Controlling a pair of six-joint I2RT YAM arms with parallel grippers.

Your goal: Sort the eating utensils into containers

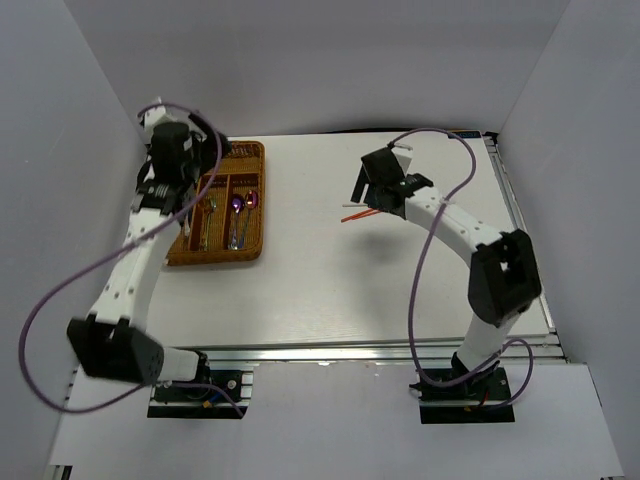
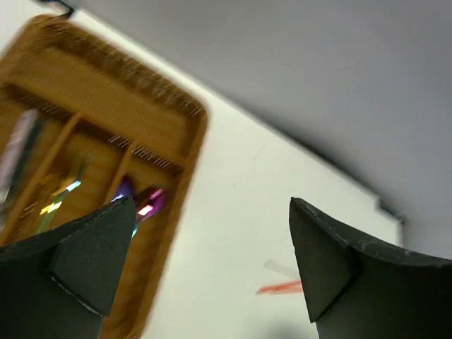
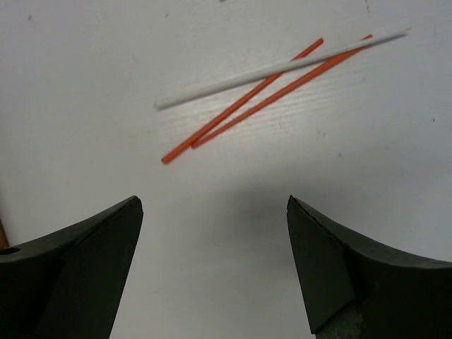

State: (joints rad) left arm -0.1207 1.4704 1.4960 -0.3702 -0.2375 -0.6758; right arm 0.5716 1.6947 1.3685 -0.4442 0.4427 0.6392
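Note:
The brown wicker tray (image 1: pixel 263 200) lies at the far left of the table. It holds purple-rainbow spoons (image 1: pixel 241 204) and gold and silver utensils (image 1: pixel 208 215). My left gripper (image 1: pixel 212 150) hovers over the tray's far end, open and empty. In the left wrist view the gripper (image 2: pixel 212 268) frames the tray (image 2: pixel 106 106) and the purple spoons (image 2: pixel 145 201). Two red chopsticks (image 3: pixel 244 106) and one white chopstick (image 3: pixel 282 67) lie crossed on the table. My right gripper (image 3: pixel 215 261) is open and empty just short of them. In the top view it (image 1: pixel 368 192) sits right beside the chopsticks (image 1: pixel 356 214).
White walls enclose the table on the left, back and right. A metal rail (image 1: pixel 520 200) runs along the table's right edge. Purple cables loop off both arms. The chopsticks (image 2: pixel 279 288) also show in the left wrist view.

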